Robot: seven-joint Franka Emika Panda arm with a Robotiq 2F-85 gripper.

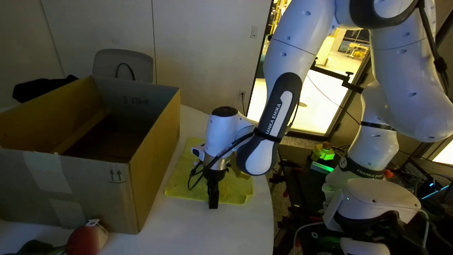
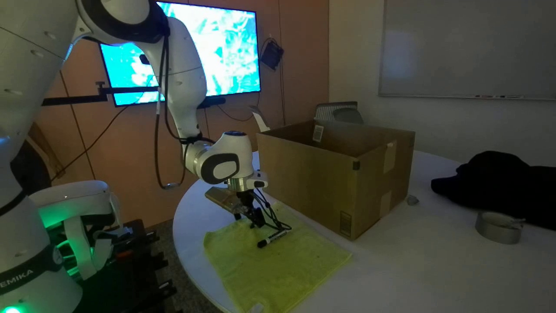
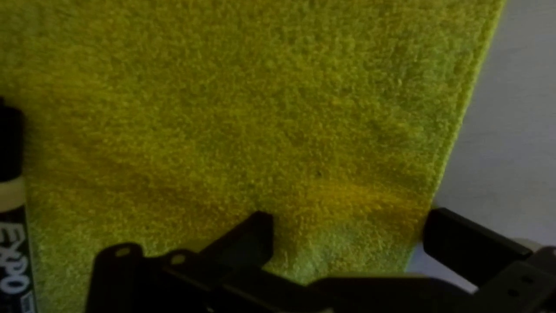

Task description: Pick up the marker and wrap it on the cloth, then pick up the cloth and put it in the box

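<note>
The yellow cloth (image 1: 180, 180) lies flat on the white table, and it also shows in an exterior view (image 2: 282, 274) and the wrist view (image 3: 217, 108). The black-and-white marker (image 2: 273, 238) lies on the cloth; its cap and label show at the left edge of the wrist view (image 3: 13, 243). The marker is hidden in an exterior view behind the arm. My gripper (image 3: 349, 230) is open and low over one cloth edge. One finger is over the cloth, the other at its edge by the bare table. In both exterior views the gripper (image 1: 213, 198) (image 2: 253, 217) points down. The marker is outside the jaws.
The open cardboard box (image 1: 155, 156) stands right beside the cloth, its wall also tall in an exterior view (image 2: 312, 182). A tape roll (image 2: 498, 228) and black fabric (image 2: 499, 182) lie beyond it. A red object (image 1: 85, 241) sits by a box corner.
</note>
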